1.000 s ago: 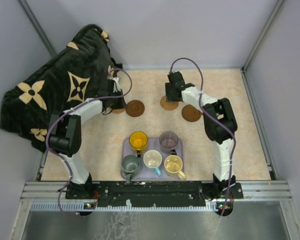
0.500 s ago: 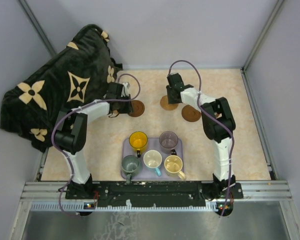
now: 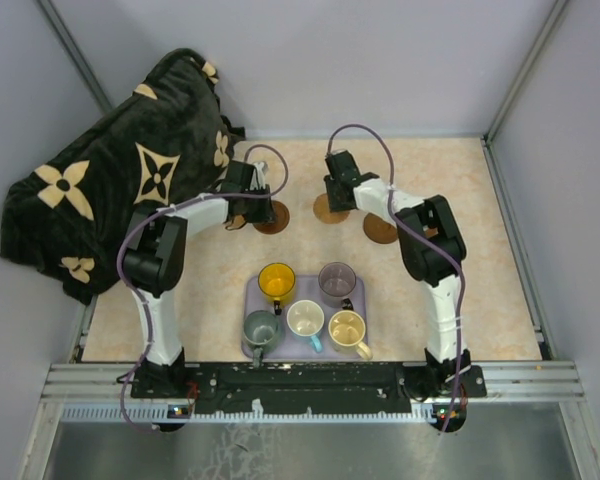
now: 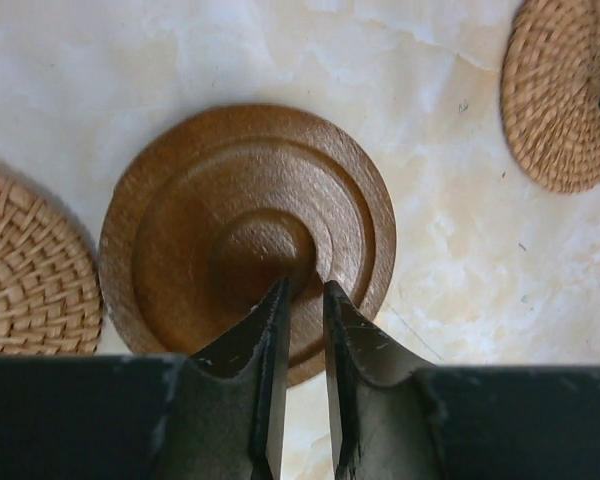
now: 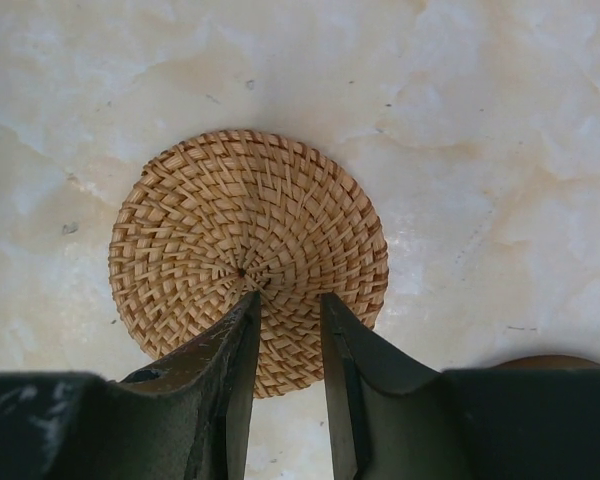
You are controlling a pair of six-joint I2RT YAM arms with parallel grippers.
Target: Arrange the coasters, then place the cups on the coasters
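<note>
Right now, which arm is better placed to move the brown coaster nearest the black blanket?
Left. The left gripper is directly over the brown wooden coaster, jaws barely apart near its centre; the right gripper is over a woven coaster instead.

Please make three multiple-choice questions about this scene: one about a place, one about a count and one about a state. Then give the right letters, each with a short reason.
1. What lies under the tips of the left gripper?
A) a yellow mug
B) the brown wooden coaster
C) the blanket

2. How many mugs are on the lavender tray?
A) three
B) five
C) seven

3. How do the mugs stand?
A) upside down
B) stacked in one another
C) upright, side by side

Answers:
1 B: the left wrist view shows the ringed brown disc under the tips.
2 B: the top view shows five on the tray.
3 C: their open insides face the top camera.
</note>
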